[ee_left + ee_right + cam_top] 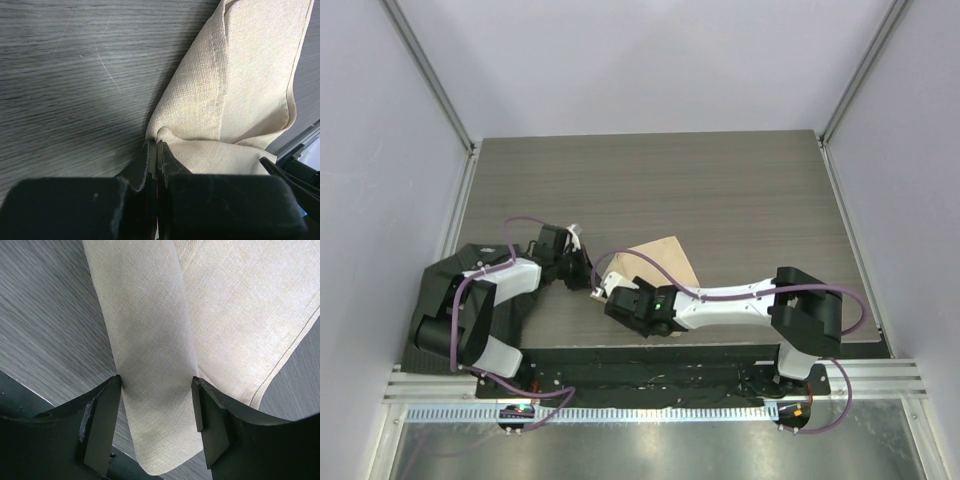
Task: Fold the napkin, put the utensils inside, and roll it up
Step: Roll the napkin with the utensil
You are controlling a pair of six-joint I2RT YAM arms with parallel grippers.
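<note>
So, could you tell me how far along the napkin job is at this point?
Done: the napkin is already doubled over into layers. In hand: the left tool is shut on a pinched corner, and the right tool stands open astride a folded band. Left: no utensils are visible in any view, so placing them and rolling up seem to remain.

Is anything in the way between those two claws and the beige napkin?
Nothing visible does. The left gripper is pinched shut on a bunched edge of the napkin, and the right gripper has its open jaws on either side of a folded band of the same cloth.
</note>
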